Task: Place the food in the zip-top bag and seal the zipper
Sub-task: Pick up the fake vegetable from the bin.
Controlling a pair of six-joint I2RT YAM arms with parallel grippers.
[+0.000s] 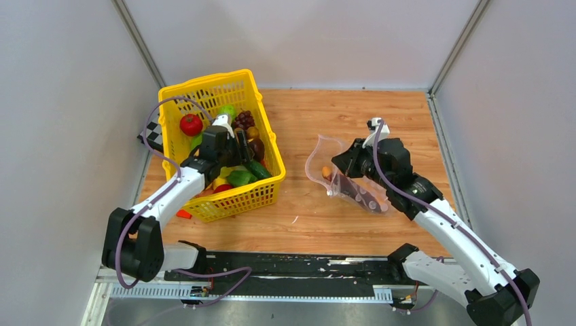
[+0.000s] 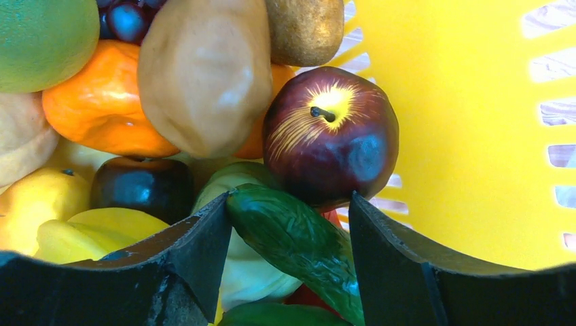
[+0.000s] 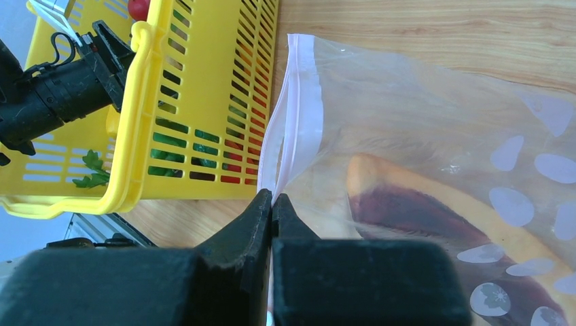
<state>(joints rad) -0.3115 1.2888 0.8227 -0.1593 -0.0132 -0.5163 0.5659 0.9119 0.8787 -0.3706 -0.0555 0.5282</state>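
Basket (image 1: 246, 197) interior crowded: toy food (image 1: 192, 124) is heaped in much of it and some bare floor is seen. The left gripper (image 2: 289, 234) is sunk among it, jaws parted, and the gap between them is filled by a green cucumber (image 2: 299, 238). The way just ahead is blocked by a dark red apple (image 2: 329, 139), and the basket wall is found close beside it.

Between basket and zip-top bag (image 1: 356, 195) a strip of bare table (image 1: 297, 132) is seen open. It is narrowed near the zipper (image 3: 299, 115), which is pinched by the closed right gripper (image 3: 272, 204). Open wood is seen beyond the bag and in front of it. Both flanks are bounded by enclosure walls (image 1: 61, 136).
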